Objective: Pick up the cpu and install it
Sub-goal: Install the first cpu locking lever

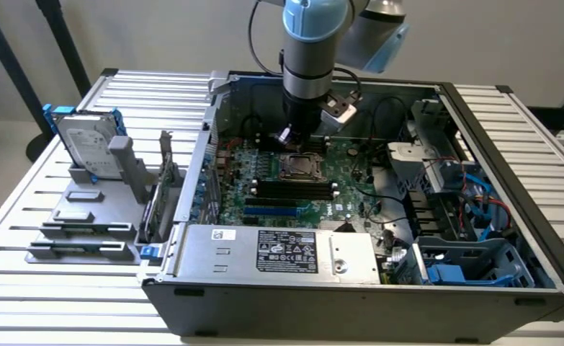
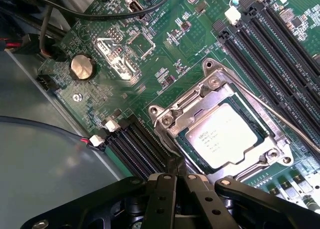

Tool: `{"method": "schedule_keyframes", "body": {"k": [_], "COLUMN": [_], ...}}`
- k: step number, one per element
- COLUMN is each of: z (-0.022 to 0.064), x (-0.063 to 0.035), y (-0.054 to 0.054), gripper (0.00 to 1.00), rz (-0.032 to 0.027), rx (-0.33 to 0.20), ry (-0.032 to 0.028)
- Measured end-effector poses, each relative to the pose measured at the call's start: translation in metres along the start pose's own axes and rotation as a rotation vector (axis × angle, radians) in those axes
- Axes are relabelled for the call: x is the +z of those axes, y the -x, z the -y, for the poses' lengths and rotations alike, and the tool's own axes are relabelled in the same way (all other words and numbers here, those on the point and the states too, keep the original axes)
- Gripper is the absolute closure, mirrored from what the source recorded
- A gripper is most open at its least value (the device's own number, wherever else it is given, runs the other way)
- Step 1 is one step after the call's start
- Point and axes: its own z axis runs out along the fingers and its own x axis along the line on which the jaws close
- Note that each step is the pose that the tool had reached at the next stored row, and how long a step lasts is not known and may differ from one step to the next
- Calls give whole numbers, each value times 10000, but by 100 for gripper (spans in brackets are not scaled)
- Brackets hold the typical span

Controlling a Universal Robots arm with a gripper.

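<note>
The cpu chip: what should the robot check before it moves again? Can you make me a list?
1. The cpu lies inside the socket on the green board: ok.
2. The cpu looks flat and square in its metal frame: ok.
3. The gripper is shut and holds nothing: ok.
4. The gripper tips are clear of the socket's corner: cannot tell, they are very close.
5. The thin metal lever is latched down: cannot tell.
6. The black cable stays away from the socket: ok.
</note>
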Motion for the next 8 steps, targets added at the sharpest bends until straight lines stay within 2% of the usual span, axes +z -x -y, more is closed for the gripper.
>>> {"method": "schedule_keyframes", "body": {"k": [8], "z": [6], "x": [2], "y": [-5], "gripper": [89], "rz": [-3], "rx": [7], "ry": [1]}}
